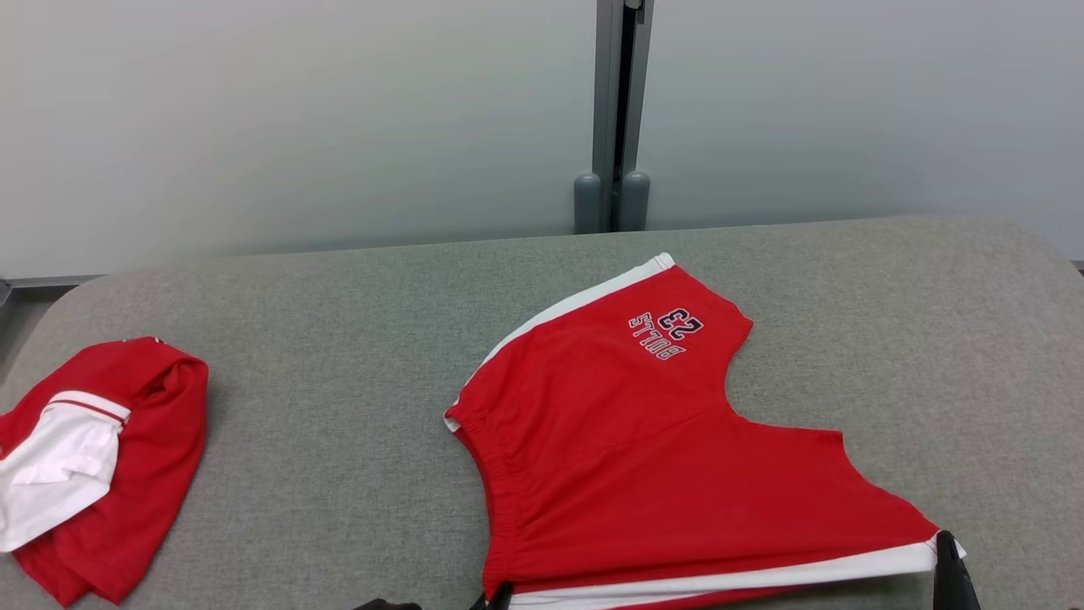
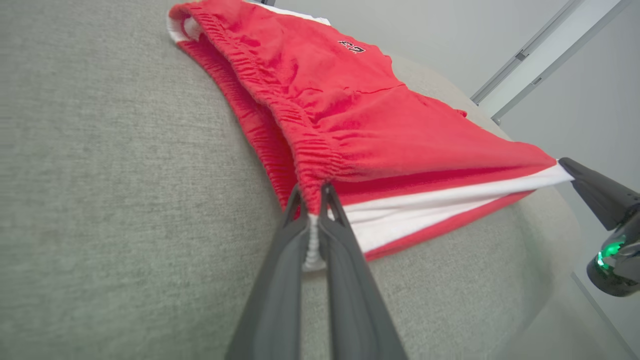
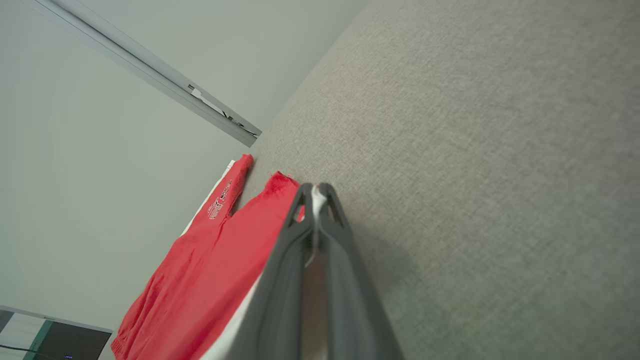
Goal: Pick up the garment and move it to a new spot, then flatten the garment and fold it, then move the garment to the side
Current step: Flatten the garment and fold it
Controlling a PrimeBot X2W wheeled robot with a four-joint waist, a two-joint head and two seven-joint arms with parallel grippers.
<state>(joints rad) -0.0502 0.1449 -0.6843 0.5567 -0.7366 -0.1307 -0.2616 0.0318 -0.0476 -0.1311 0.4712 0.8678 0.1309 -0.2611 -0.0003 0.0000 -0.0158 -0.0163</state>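
The garment (image 1: 644, 440) is a pair of red shorts with white side stripes and a "23" print, spread over the grey table (image 1: 339, 339). My left gripper (image 1: 500, 597) is shut on the waistband corner at the table's near edge; the left wrist view shows that gripper (image 2: 314, 196) pinching the gathered waistband of the garment (image 2: 350, 110). My right gripper (image 1: 947, 546) is shut on the white-striped leg hem at the lower right. In the right wrist view that gripper (image 3: 314, 192) holds a white edge of the garment (image 3: 210, 270). The near edge is stretched between both grippers.
A second red and white garment (image 1: 93, 466) lies crumpled at the table's left edge. A grey wall with a vertical metal post (image 1: 616, 110) stands behind the table. The table's back and right parts are bare grey fabric.
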